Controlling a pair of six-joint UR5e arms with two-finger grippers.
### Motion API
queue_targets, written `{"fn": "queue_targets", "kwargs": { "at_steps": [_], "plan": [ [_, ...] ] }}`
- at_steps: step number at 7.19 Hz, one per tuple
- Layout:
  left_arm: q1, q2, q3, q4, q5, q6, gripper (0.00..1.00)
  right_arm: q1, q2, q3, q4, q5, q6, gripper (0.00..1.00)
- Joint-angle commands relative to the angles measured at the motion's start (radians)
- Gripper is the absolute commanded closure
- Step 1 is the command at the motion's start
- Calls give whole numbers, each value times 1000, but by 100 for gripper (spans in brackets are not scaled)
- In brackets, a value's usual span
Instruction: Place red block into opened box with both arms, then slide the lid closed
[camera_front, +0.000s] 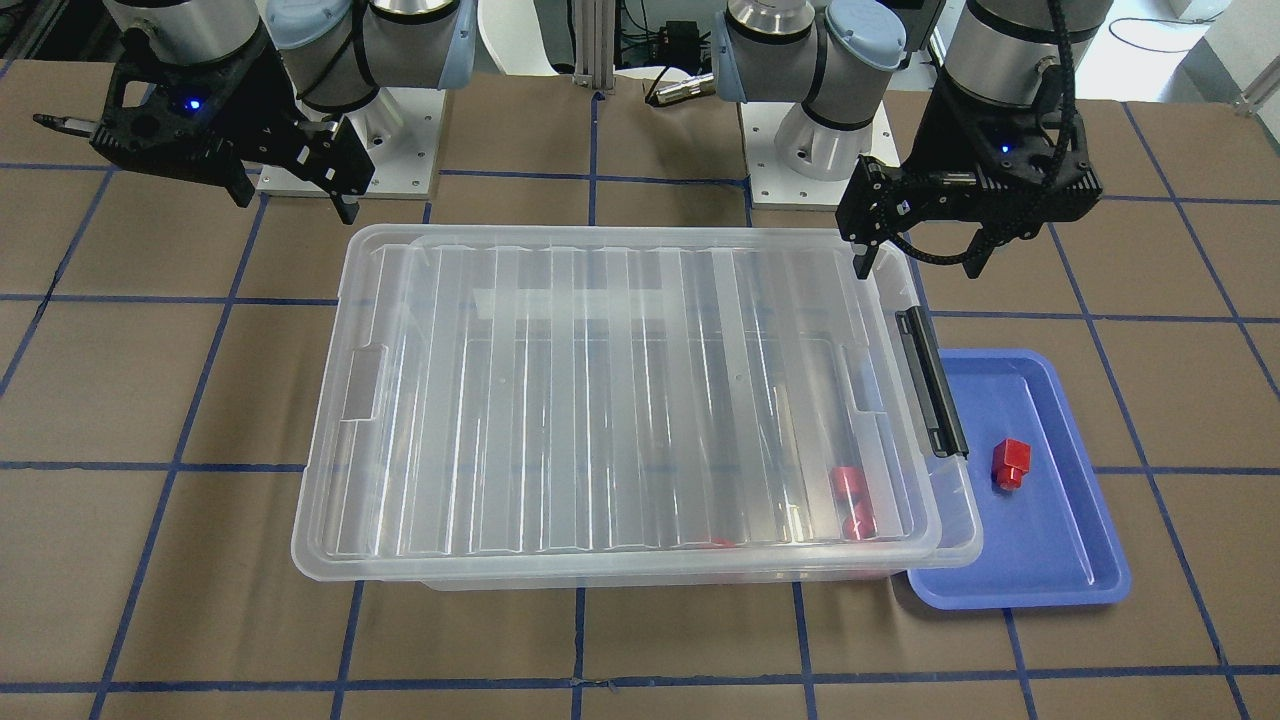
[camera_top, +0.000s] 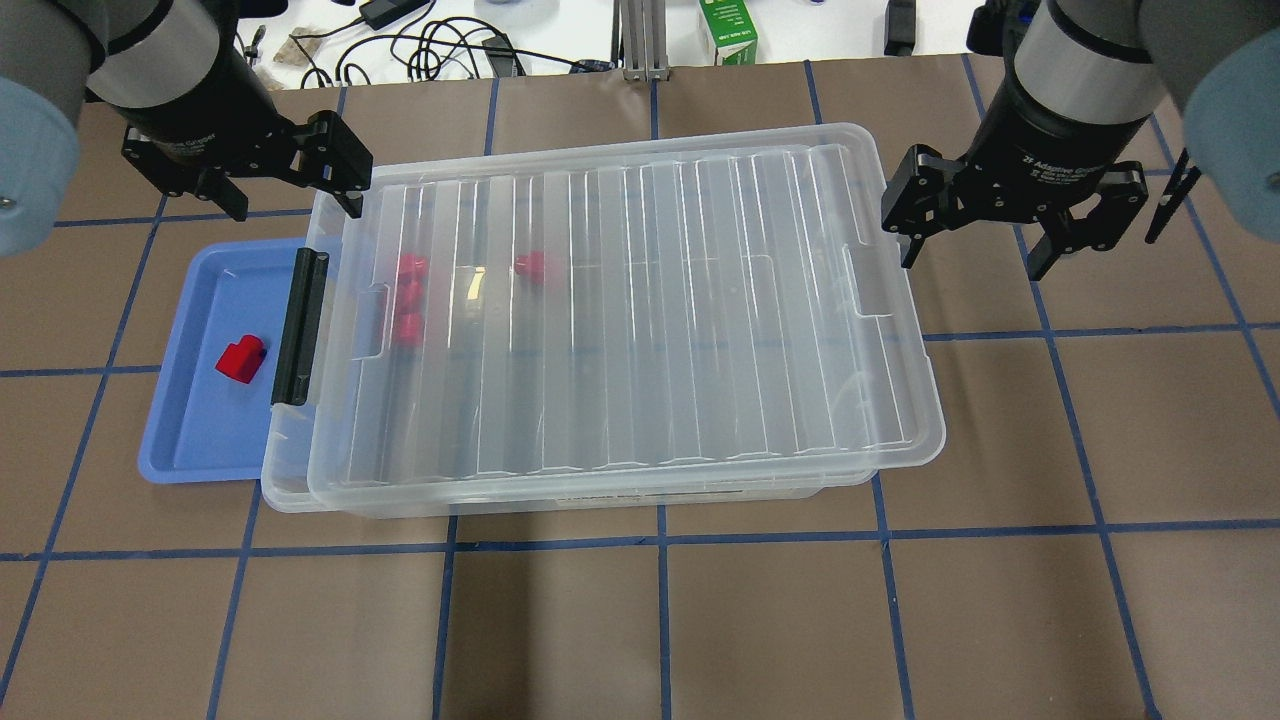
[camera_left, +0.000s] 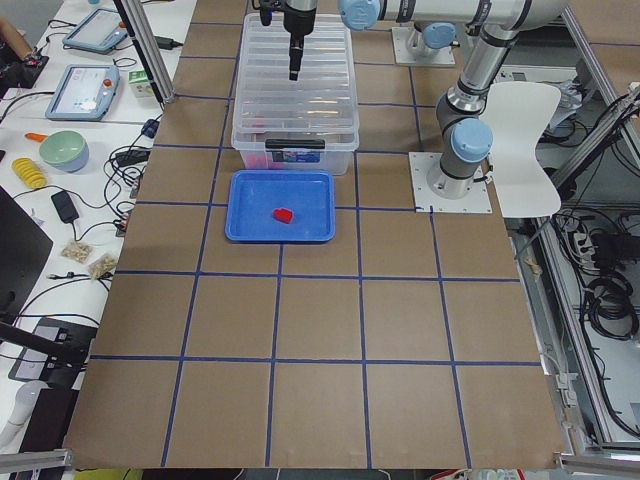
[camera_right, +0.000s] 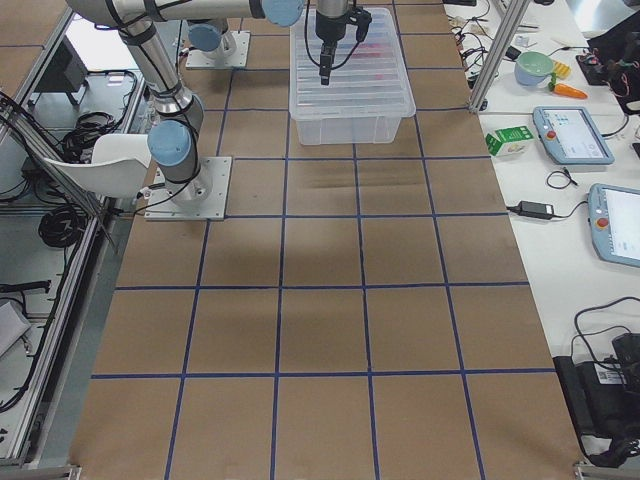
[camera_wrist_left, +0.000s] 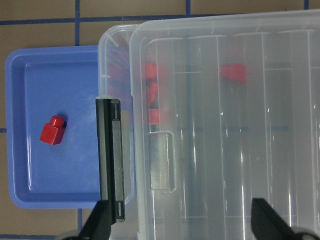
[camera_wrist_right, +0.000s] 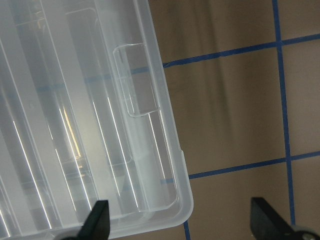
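One red block (camera_top: 241, 360) (camera_front: 1010, 463) (camera_wrist_left: 52, 131) lies in the blue tray (camera_top: 180, 440). Several more red blocks (camera_top: 408, 298) show through the clear plastic inside the box (camera_top: 285, 492). The lid (camera_top: 620, 320) rests on the box, shifted toward my right, so a narrow strip stays uncovered by the black latch bar (camera_top: 298, 325). My left gripper (camera_top: 290, 195) (camera_front: 918, 260) (camera_wrist_left: 182, 222) hovers open and empty above the latch end's far corner. My right gripper (camera_top: 972, 252) (camera_front: 295, 200) (camera_wrist_right: 182, 222) hangs open and empty just past the lid's other short edge.
The blue tray (camera_front: 1060, 585) sits against the box's latch end, partly under its rim. Brown table covering with blue tape lines (camera_top: 660, 540) surrounds the box. Cables and a green carton (camera_top: 728, 30) lie beyond the far table edge.
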Motion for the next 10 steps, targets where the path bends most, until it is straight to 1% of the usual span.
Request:
{"fn": "queue_targets", "kwargs": {
  "at_steps": [1,4,6,7,8,9,10],
  "plan": [
    [0,0,0,0,1,0,0,0,0,2,-3,-1,1,0],
    [0,0,0,1,-1,0,0,-5,2,2,-10,-5,-10,0],
    [2,0,0,1,-1,0,0,-58,18,9,-50,8,-30,0],
    [3,0,0,1,-1,0,0,-89,59,10,-63,46,-86,0],
    [2,0,0,1,-3,0,0,-95,133,9,-140,47,-97,0],
    [3,0,0,1,-3,0,0,-86,164,9,-179,51,-96,0],
    [3,0,0,1,-1,0,0,-81,188,9,-181,51,-100,0]
  ]
}}
